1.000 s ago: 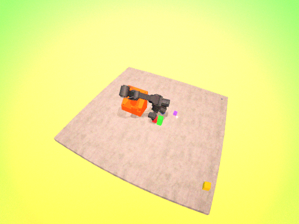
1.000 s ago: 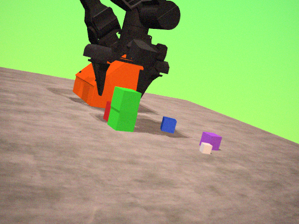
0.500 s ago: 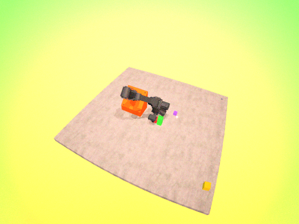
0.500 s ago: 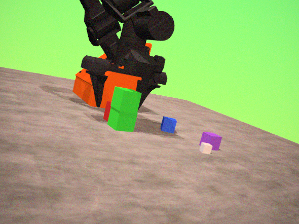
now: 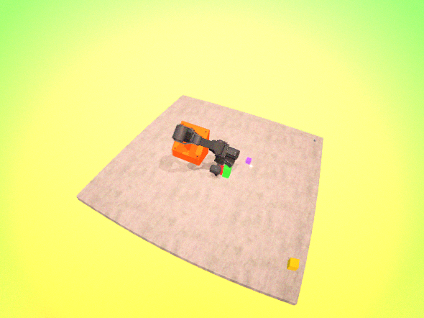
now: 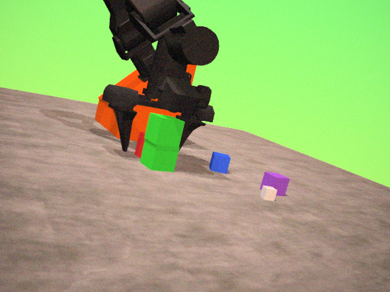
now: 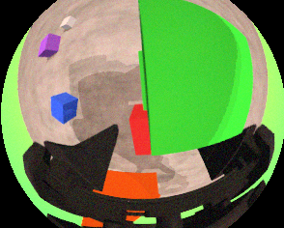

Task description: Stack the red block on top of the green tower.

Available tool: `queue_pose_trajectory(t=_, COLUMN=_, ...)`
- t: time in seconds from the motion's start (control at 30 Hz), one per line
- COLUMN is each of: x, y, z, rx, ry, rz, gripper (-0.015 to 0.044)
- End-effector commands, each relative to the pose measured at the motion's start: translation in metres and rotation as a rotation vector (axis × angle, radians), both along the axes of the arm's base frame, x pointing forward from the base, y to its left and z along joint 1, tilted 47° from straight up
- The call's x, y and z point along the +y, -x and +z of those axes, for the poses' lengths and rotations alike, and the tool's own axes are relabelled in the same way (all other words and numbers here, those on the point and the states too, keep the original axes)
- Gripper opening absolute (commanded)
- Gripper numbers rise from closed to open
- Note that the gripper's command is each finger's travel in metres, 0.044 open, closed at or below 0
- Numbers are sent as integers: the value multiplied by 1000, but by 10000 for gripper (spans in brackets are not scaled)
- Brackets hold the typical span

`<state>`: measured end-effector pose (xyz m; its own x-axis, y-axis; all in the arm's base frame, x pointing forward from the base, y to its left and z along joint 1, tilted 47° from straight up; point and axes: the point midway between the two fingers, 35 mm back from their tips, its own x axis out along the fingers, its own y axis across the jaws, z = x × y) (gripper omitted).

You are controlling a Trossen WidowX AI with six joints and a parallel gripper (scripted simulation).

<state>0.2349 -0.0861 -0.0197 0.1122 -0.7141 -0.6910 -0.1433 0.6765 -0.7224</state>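
The green tower [image 5: 226,172] [image 6: 162,142] [image 7: 192,74] is two green blocks stacked upright on the table, the upper one sitting slightly askew. The red block [image 5: 221,169] [image 6: 140,144] [image 7: 140,129] lies on the table right against the tower's far side and is mostly hidden behind it in the exterior view. My gripper [image 5: 222,167] [image 6: 153,145] [image 7: 153,125] is open and low over the table. One finger stands left of the red block, and the other is close behind the tower's right edge. Nothing is held.
The orange robot base [image 5: 190,147] [image 6: 109,112] [image 7: 127,184] stands just behind. A blue block [image 6: 219,162] [image 7: 64,107], a purple block [image 5: 248,160] [image 6: 275,182] [image 7: 49,45] and a small white block [image 6: 268,193] [image 7: 68,22] lie to the right. A yellow block [image 5: 293,263] sits near the table's front right corner.
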Motion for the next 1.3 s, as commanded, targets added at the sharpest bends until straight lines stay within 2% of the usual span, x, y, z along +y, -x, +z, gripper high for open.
queue_pose_trajectory(t=0.0, x=-1, y=2, z=-1, rx=8, ry=6, rz=4, gripper=440)
queue_pose_trajectory(t=0.3, x=-1, y=2, z=-1, rx=8, ry=6, rz=4, gripper=440)
queue_pose_trajectory(t=0.63, x=-1, y=2, z=-1, rx=8, ry=6, rz=4, gripper=177)
queue_pose_trajectory(t=0.87, x=-1, y=2, z=-1, rx=8, ry=6, rz=4, gripper=131)
queue_pose_trajectory(t=1.03, x=6, y=2, z=5, rx=8, ry=4, rz=4, gripper=0)
queue_pose_trajectory(t=1.27, x=27, y=5, z=24, rx=8, ry=3, rz=4, gripper=0)
